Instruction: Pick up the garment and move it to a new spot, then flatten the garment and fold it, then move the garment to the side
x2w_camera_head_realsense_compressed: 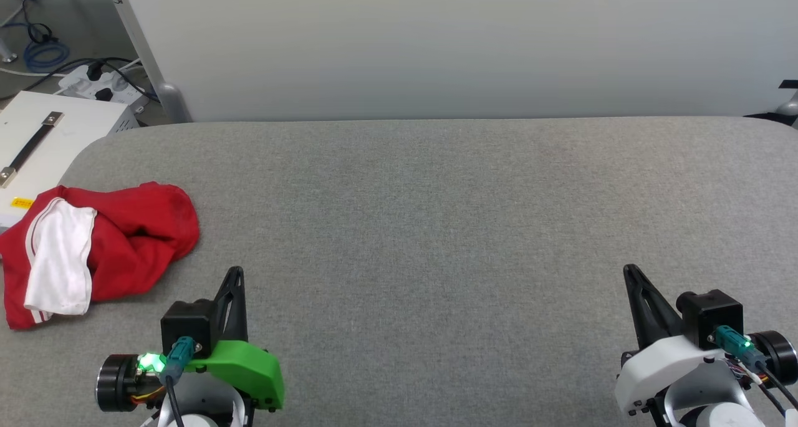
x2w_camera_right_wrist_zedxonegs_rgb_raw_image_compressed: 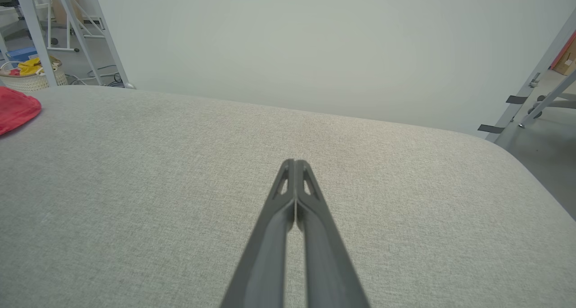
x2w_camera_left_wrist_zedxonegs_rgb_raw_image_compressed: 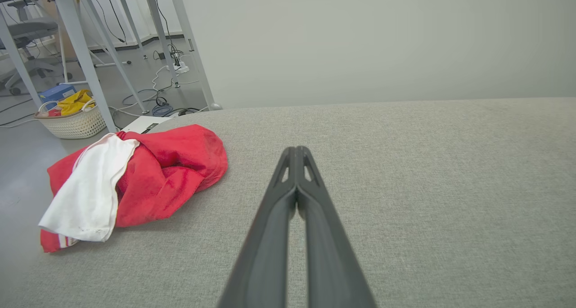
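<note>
The garment [x2w_camera_head_realsense_compressed: 131,240] lies crumpled at the left edge of the grey padded table [x2w_camera_head_realsense_compressed: 436,215], red with a white sleeve folded over it. In the left wrist view the garment [x2w_camera_left_wrist_zedxonegs_rgb_raw_image_compressed: 171,173] sits to the left of my fingers. My left gripper [x2w_camera_head_realsense_compressed: 235,272] is raised above the table at the front left, just right of the garment and apart from it, shut and holding nothing [x2w_camera_left_wrist_zedxonegs_rgb_raw_image_compressed: 296,151]. At the front right my right gripper [x2w_camera_head_realsense_compressed: 628,270] is shut and holds nothing [x2w_camera_right_wrist_zedxonegs_rgb_raw_image_compressed: 294,163]. A red corner of the garment [x2w_camera_right_wrist_zedxonegs_rgb_raw_image_compressed: 15,112] shows at the far left of the right wrist view.
A pale partition wall [x2w_camera_head_realsense_compressed: 461,47] stands behind the table. Left of the table are a white case with a strap handle [x2w_camera_head_realsense_compressed: 37,140], a power strip and cables [x2w_camera_head_realsense_compressed: 103,84] on the floor, table legs and a woven basket [x2w_camera_left_wrist_zedxonegs_rgb_raw_image_compressed: 72,119] holding yellow cloth.
</note>
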`<state>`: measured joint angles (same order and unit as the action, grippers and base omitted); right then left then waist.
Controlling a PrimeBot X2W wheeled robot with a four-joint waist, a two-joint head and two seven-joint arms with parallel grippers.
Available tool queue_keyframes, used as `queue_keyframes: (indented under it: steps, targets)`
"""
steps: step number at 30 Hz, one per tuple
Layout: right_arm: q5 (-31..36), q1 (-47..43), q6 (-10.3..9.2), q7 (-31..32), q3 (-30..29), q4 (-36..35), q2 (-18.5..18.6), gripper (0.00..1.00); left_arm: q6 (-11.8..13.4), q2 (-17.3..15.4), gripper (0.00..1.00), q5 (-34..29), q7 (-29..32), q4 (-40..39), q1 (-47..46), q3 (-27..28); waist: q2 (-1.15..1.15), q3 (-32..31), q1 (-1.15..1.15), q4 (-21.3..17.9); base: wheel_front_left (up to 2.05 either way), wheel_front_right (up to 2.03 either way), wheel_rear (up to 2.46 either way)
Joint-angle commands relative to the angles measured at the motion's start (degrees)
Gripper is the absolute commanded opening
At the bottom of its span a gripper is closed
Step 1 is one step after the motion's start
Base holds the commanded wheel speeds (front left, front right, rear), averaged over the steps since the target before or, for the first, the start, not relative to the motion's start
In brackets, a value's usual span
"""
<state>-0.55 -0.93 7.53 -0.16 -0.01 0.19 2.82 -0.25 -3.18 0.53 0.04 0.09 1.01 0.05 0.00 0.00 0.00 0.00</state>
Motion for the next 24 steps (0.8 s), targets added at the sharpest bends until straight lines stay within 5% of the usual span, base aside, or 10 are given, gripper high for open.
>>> queue_keyframes:
  steps: [1, 20, 21, 24]
  targets:
    - [0.55, 0.93, -0.04, 0.16, 0.01, -0.19, 0.06, 0.0, 0.25, 0.3, 0.0, -0.53, -0.04, -0.09, -1.01, -0.05, 0.0, 0.0, 0.0, 0.0, 0.0, 0.0, 0.0]
    - [0.55, 0.93, -0.04, 0.16, 0.01, -0.19, 0.06, 0.0, 0.25, 0.3, 0.0, -0.53, -0.04, -0.09, -1.01, -0.05, 0.0, 0.0, 0.0, 0.0, 0.0, 0.0, 0.0]
    - [-0.02, 0.0, 0.0, -0.01, -0.01, 0.0, 0.0, 1.0, 0.0, 0.0, 1.0, 0.02, -0.01, 0.01, 0.0, 0.0, 0.0, 0.0, 0.0, 0.0, 0.0, 0.0, 0.0]
    - [-0.06, -0.03, 0.0, -0.02, -0.03, 0.07, -0.01, 1.0, -0.01, -0.01, 1.0, 0.06, -0.02, 0.04, 0.05, 0.03, 0.0, 0.0, 0.0, 0.0, 0.0, 0.0, 0.0]
